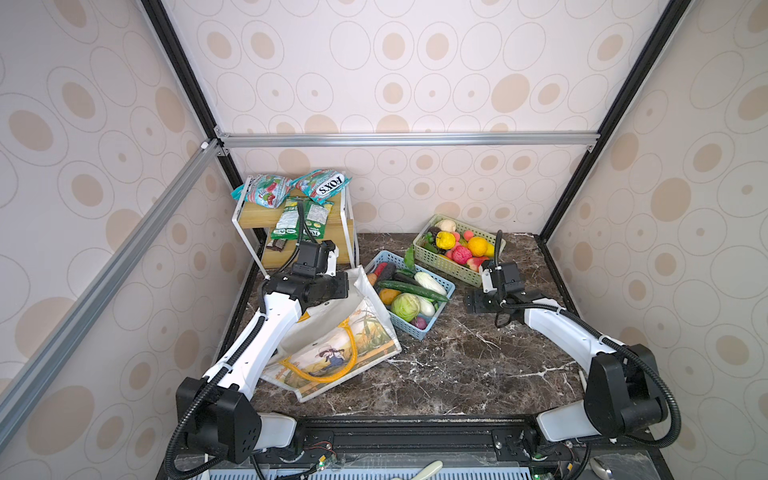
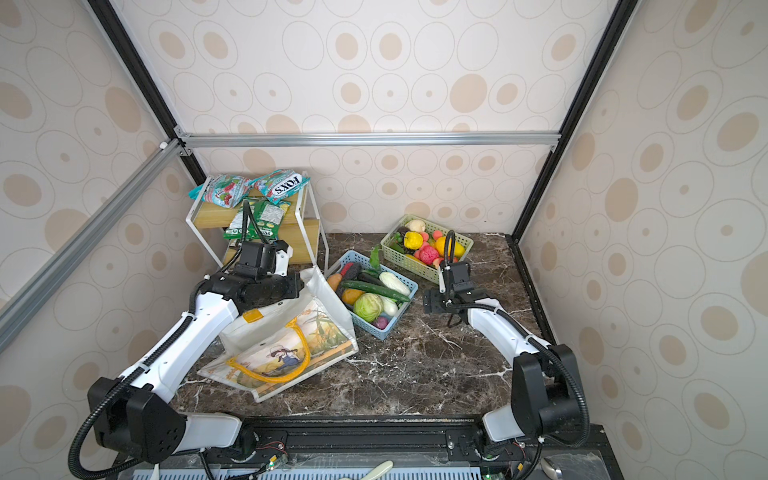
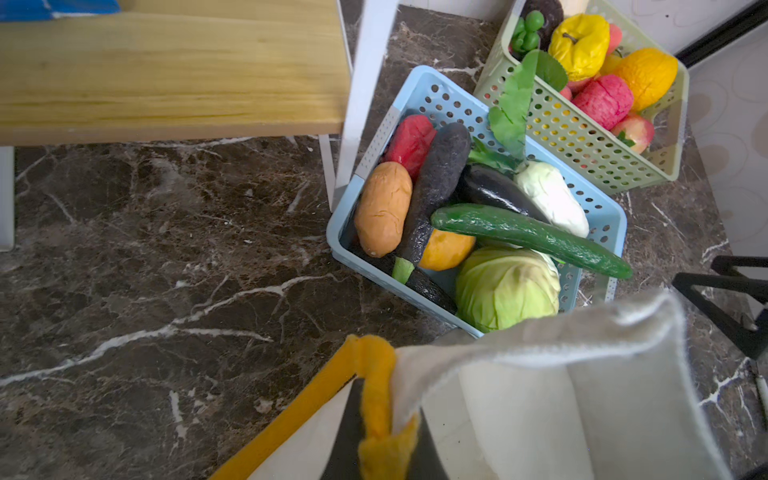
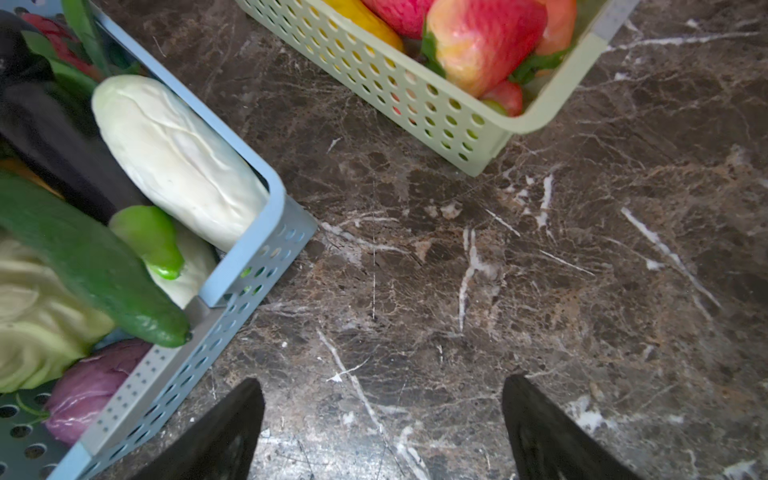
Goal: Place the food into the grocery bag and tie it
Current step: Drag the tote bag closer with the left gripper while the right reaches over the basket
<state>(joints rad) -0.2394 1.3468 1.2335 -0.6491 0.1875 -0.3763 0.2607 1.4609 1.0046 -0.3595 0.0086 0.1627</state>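
The white grocery bag lies tilted at the left of the marble table, picture side up. My left gripper is shut on its yellow handle at the rim and holds that edge up. The food fills two baskets. A cucumber, a cabbage and other vegetables are in the blue one. Yellow, orange and pink fruits are in the green one. My right gripper hangs open and empty over bare marble to the right of the blue basket.
The blue basket touches the bag's right side. The green basket stands behind it at the back right. A white wire rack with wooden shelves holds foil snack packets at the back left.
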